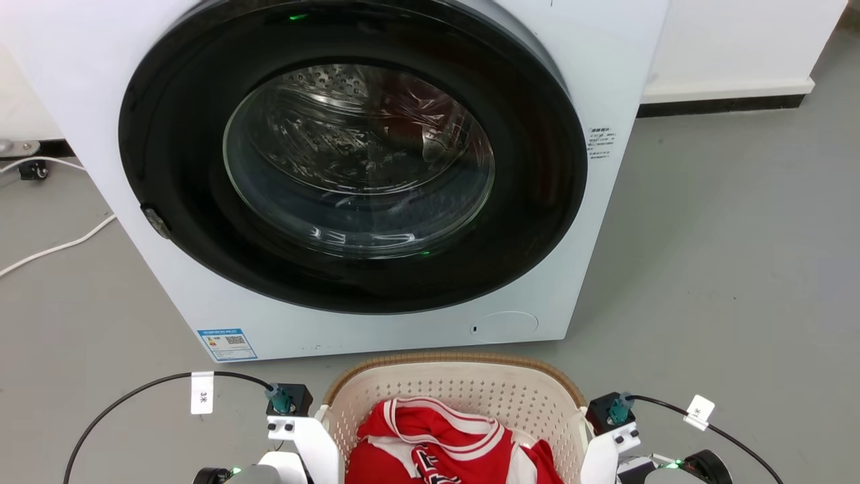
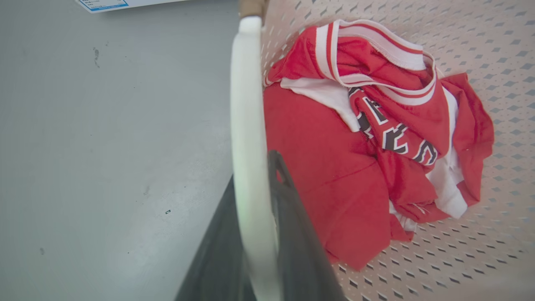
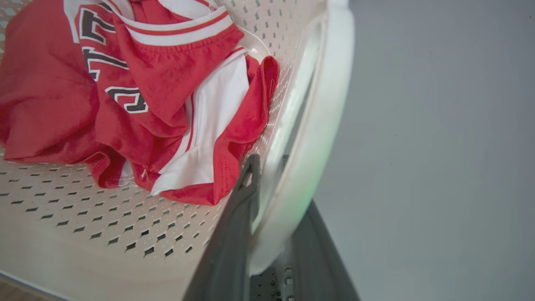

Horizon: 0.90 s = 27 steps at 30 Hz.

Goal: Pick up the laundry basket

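A white cable [image 1: 60, 245] is seen lying on the grey floor [image 1: 725, 235] at the far left of the head view. Just right of it, a white front-loading washing machine [image 1: 67, 67] is set, its round glass door [image 1: 359, 161] shut within a wide black ring. A blue-edged label [image 1: 227, 344] is stuck near the machine's lower left corner.

Below the machine, at the bottom centre of the head view, the laundry basket [image 1: 463, 359] is placed close to the machine's front. It is cream-white and perforated, with a brown woven-look rim. A crumpled red jersey [image 1: 430, 450] with white trim and dark lettering is heaped inside.

In the left wrist view, the left gripper [image 2: 253, 175] is clamped on the basket's white left handle [image 2: 246, 104], with one dark finger on the floor side and the other on the jersey side.

In the right wrist view, the right gripper [image 3: 282, 184] is likewise closed around the white right handle [image 3: 322, 125], one finger inside the basket wall and one outside. It cannot be told whether the basket touches the floor.
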Motion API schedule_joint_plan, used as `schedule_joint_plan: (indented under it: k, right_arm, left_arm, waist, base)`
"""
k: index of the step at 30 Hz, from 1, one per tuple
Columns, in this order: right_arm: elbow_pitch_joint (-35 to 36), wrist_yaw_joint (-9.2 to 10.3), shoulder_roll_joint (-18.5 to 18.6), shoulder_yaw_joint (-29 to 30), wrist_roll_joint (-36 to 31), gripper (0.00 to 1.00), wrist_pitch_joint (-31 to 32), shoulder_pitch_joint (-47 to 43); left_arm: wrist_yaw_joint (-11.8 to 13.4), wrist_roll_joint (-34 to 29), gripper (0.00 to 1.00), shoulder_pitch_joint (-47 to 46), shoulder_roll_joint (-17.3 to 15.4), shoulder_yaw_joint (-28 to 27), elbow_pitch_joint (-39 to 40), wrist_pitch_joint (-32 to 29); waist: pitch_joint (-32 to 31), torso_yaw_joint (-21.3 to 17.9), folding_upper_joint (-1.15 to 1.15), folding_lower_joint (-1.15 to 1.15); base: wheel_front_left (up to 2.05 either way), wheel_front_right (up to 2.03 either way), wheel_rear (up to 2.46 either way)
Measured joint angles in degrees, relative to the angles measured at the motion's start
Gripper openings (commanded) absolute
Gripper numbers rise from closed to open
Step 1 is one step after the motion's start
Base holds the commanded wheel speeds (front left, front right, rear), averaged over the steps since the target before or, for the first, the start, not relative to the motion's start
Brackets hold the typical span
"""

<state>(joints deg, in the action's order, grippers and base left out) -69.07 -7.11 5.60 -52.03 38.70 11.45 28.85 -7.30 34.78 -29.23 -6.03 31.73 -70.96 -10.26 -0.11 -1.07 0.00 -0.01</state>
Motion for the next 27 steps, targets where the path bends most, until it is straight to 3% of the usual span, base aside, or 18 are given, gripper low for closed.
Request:
schedule_joint_plan:
  k: [27]
  right_arm:
    - [-0.2, 0.00, 1.1, -9.3, 8.8, 0.00, -0.1, 0.3]
  left_arm:
    - [0.0, 7.4, 0.00, 0.3, -0.9, 6.8, 0.3, -0.8]
  waist:
    - [-0.6, 0.1, 0.00, 0.00]
  base:
    - [0.00, 0.00, 0.00]
